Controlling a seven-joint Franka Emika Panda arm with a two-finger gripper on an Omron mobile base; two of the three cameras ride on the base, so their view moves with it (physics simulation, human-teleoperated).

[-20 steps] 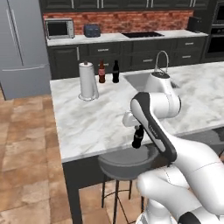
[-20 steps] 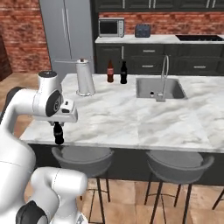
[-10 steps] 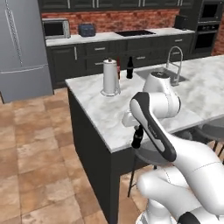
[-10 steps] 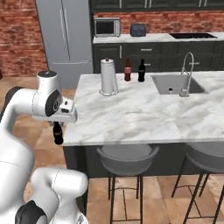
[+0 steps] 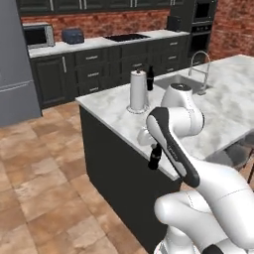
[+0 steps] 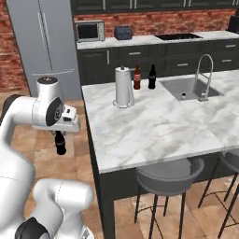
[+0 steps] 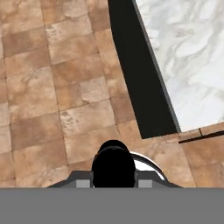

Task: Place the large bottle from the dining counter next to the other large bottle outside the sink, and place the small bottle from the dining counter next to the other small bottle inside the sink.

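Note:
My gripper point(image 6: 59, 135) is shut on the neck of the small bottle point(image 6: 59, 143), a short all-black one that hangs upright over the tiled floor, left of the dining counter point(image 6: 154, 130). The same small bottle point(image 5: 155, 158) hangs by the counter's near corner, and its dark top point(image 7: 113, 165) sits between my fingertips. At the counter's far end the brown large bottle point(image 6: 137, 77) stands beside the other large bottle point(image 6: 151, 76), all black, just left of the sink point(image 6: 186, 88). I cannot make out what lies inside the basin.
A paper towel roll point(image 6: 124, 87) stands upright left of the two bottles. A curved faucet point(image 6: 205, 77) rises at the sink's right. Grey stools point(image 6: 168, 175) sit under the counter's near side. A fridge point(image 6: 42, 42) and a microwave point(image 6: 89, 31) are behind.
The counter has slid right and the back wall left in both base views, so the camera has moved left. The bottle stays in my shut gripper, now past the counter's end over the floor.

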